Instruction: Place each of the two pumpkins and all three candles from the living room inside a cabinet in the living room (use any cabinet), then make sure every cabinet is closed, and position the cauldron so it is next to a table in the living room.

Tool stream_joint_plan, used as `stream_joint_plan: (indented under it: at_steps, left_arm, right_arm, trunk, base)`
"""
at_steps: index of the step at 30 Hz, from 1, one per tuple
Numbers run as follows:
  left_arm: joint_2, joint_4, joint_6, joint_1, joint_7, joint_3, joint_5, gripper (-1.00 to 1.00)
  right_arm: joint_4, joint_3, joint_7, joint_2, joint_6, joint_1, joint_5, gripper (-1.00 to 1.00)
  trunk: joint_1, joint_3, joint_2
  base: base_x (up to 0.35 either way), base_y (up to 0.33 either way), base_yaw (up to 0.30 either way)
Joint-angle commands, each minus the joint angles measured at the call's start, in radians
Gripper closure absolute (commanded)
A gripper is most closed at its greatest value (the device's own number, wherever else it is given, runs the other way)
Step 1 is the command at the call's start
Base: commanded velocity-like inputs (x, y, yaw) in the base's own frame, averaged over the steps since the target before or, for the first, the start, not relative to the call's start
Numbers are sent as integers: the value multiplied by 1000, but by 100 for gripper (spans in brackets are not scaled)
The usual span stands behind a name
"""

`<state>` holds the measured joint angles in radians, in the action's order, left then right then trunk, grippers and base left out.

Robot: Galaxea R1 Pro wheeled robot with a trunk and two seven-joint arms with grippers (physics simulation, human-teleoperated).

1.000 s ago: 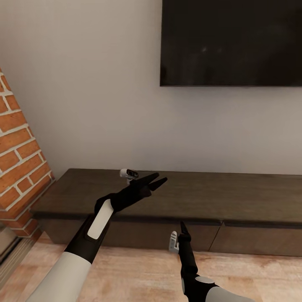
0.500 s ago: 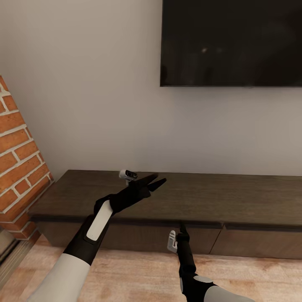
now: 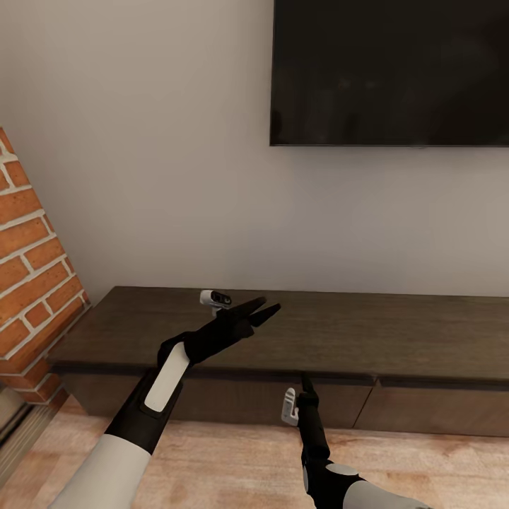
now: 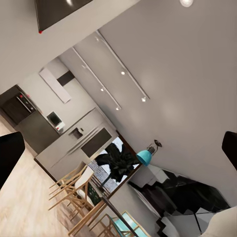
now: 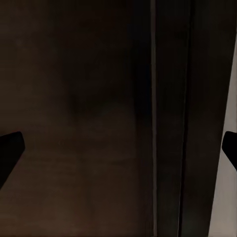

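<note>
- Up front, the right gripper [image 3: 306, 382] points at the dark brown cabinet [image 3: 396, 332], its tip just at the upper edge of a drawer front; the right wrist view shows its fingertips [image 5: 11, 148] spread wide, with only dark wood and a seam between them.
- Above the cabinet top hovers the left gripper [image 3: 263, 309], jaws apart and empty, aimed toward the right.
- Beyond that gripper, the cabinet runs along a pale wall under a black wall-mounted television [image 3: 390, 71].
- Left of the cabinet stands a brick wall [image 3: 32, 268]; below it lies a light wood floor [image 3: 233, 459].
- Its drawer fronts sit flush and closed.
</note>
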<state>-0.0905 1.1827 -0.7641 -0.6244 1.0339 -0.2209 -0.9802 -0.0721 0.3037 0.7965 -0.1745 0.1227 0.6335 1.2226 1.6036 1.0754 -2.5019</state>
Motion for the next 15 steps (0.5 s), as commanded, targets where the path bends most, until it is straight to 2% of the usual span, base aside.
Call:
stream_joint_plan:
  at_steps: [1,15]
  left_arm:
    - [0,0,0,0,0,0,0,-100]
    - [0,0,0,0,0,0,0,-100]
  right_arm:
    - [0,0,0,0,0,0,0,-100]
    - [9,0,-6,0,-2,-5,6,-100]
  trunk:
    - [0,0,0]
    - [0,0,0]
  base:
    - [0,0,0]
    - [0,0,0]
